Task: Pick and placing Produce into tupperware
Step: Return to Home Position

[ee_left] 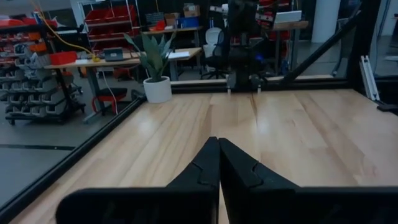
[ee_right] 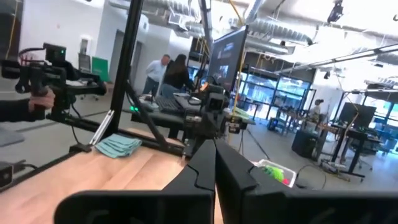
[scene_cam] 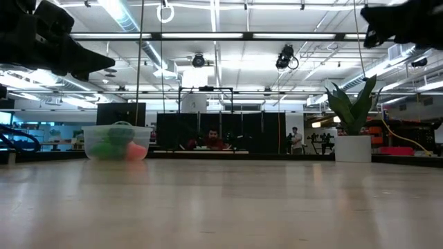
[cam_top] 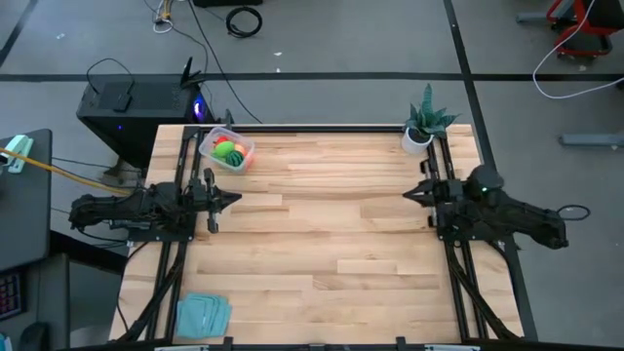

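The clear tupperware (cam_top: 226,151) stands on the wooden table near its far left corner. Produce lies inside it: a green ball (cam_top: 225,149), an orange piece (cam_top: 239,154) and a bit of red. The low view shows the tub (scene_cam: 116,143) with green and orange shapes inside. It also appears in the right wrist view (ee_right: 273,171). My left gripper (cam_top: 237,199) is shut with nothing in it, pulled back at the table's left edge and pointing level toward the right. My right gripper (cam_top: 406,195) is shut with nothing in it at the right edge, facing left.
A spiky potted plant in a white pot (cam_top: 426,125) stands at the far right corner. A pale-blue flat piece (cam_top: 203,314) lies at the near left corner. Bare wood (cam_top: 322,224) stretches between the two arms. People show in the room beyond the table.
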### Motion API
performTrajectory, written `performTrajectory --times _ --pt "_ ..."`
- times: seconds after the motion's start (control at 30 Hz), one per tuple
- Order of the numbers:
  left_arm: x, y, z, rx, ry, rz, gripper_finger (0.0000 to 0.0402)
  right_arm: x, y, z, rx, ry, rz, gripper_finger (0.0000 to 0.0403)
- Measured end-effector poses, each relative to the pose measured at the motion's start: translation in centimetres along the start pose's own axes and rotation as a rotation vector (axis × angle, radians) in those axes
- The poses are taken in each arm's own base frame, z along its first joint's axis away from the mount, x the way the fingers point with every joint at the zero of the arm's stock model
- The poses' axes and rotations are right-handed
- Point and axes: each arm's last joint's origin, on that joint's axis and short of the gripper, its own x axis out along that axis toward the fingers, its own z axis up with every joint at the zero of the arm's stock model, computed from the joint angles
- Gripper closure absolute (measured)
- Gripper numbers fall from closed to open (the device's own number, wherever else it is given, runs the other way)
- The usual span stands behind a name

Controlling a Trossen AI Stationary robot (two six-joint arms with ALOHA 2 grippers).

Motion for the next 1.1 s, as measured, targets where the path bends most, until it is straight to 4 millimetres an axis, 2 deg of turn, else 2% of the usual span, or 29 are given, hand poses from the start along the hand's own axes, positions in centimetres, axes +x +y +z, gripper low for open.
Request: performTrajectory --times 0.17,0.3,0.5,0.8,1.1 --pt "0.0 0.0 -0.1 0.002 0.01 -0.001 0.0389 0.5 0.4 -3.7 0.016 -0.06 -0.012 0.0394" --pt "0.0 0.0 -0.2 -0.012 0.023 -0.002 0.0382 0.5 0.4 -3.8 0.05 -0.06 -0.01 0.0395" --pt "0.0 0.0 -0.4 -0.019 0.042 -0.003 0.0395 0.5 0.4 -4.0 0.126 -0.043 -0.006 0.0395" --pt "0.0 0.0 -0.5 -0.016 0.055 -0.005 0.035 0.5 0.5 -4.7 0.189 0.028 -0.029 0.0392" --pt "0.0 0.0 -0.5 -0.016 0.052 -0.003 0.0342 0.5 0.5 -4.7 0.188 0.027 -0.03 0.0392"
